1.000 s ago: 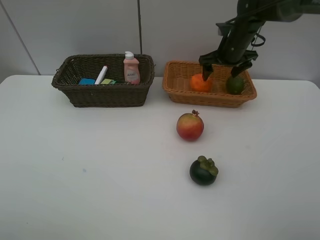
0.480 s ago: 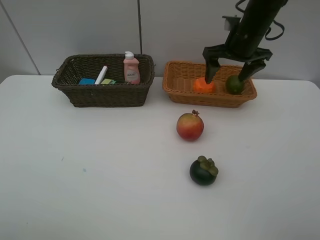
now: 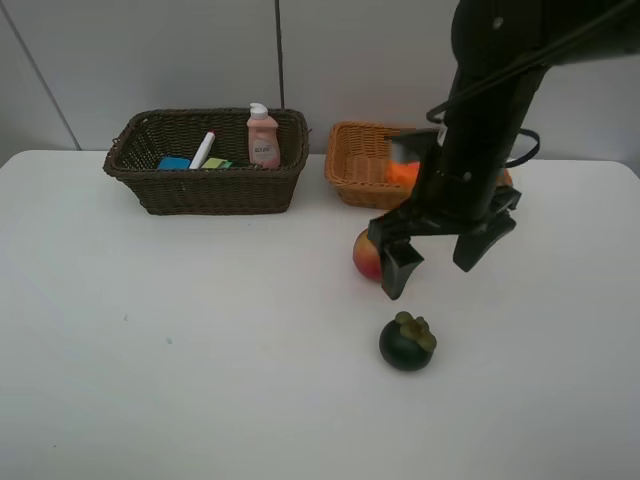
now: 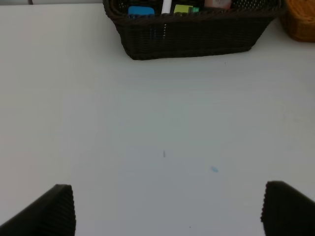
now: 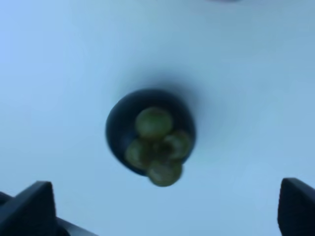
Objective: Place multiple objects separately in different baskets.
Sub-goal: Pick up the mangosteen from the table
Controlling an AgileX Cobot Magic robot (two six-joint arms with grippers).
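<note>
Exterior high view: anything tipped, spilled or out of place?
Nothing stands out. The pink bottle stands upright in the dark basket, nothing spilled. Only the mangosteen and pomegranate lie loose on the table, not yet in a basket.

Wide-spread right pincer (image 3: 430, 272) over dark mangosteen (image 3: 407, 341)

This is looking like a robotics lab: a black robot arm (image 3: 490, 130) is hanging over a white worktop (image 3: 200, 380) against grey wall panels (image 3: 150, 60).
</note>
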